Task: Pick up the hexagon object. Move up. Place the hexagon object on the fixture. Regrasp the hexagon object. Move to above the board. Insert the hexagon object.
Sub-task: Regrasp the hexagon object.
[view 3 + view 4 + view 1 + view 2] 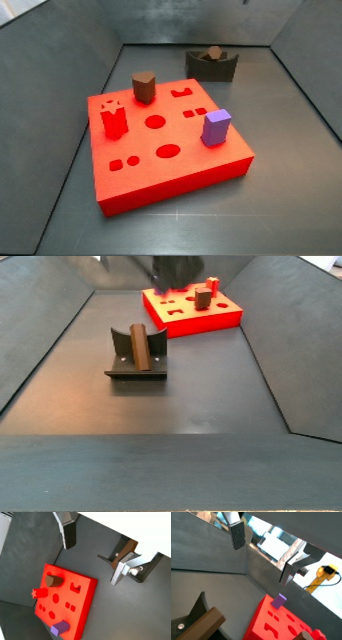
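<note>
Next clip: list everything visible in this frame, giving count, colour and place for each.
board: one, bright red, on the floor.
dark brown block: one, standing in the board.
red peg: one, standing in the board.
purple block: one, standing at the board's edge.
fixture: one, dark, on the floor apart from the board.
hexagon object: one, brown, resting on the fixture.
pincer: one, silver fingers, open and empty, raised above the floor.
</note>
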You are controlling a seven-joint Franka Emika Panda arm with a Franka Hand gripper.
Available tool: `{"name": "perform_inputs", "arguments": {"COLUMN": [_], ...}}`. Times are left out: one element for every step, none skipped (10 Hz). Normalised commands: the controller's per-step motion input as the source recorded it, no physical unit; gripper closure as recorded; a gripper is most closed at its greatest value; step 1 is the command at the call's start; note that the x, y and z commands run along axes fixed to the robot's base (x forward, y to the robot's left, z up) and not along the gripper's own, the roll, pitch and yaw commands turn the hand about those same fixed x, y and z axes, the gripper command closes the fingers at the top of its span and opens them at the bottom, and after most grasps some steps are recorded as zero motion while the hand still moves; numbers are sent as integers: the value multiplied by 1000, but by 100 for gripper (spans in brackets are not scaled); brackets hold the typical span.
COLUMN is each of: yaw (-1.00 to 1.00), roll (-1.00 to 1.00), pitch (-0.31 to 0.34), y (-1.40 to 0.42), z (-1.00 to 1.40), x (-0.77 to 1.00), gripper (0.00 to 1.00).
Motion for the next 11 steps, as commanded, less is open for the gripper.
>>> {"name": "perform_inputs", "arguments": {"yaw": [6, 6, 6, 6, 6, 7, 7, 8, 8, 10, 10], "roll": [1000, 1000, 1000, 1000, 1000, 1000, 1000, 1000, 1000, 1000, 1000], "pitch": [28, 24, 22, 20, 16, 11, 5, -1, -7, -14, -21], "y": [-342, -180, -81, -58, -49, -37, -34, -31, -28, -27, -23], "z": [104, 58, 51, 21, 11, 20, 15, 4, 5, 5, 5], "x": [-97, -79, -59, -37, -37, -51, -55, -55, -53, -50, -46], "gripper": [0, 0, 0, 0, 0, 0, 0, 0, 0, 0, 0]}}
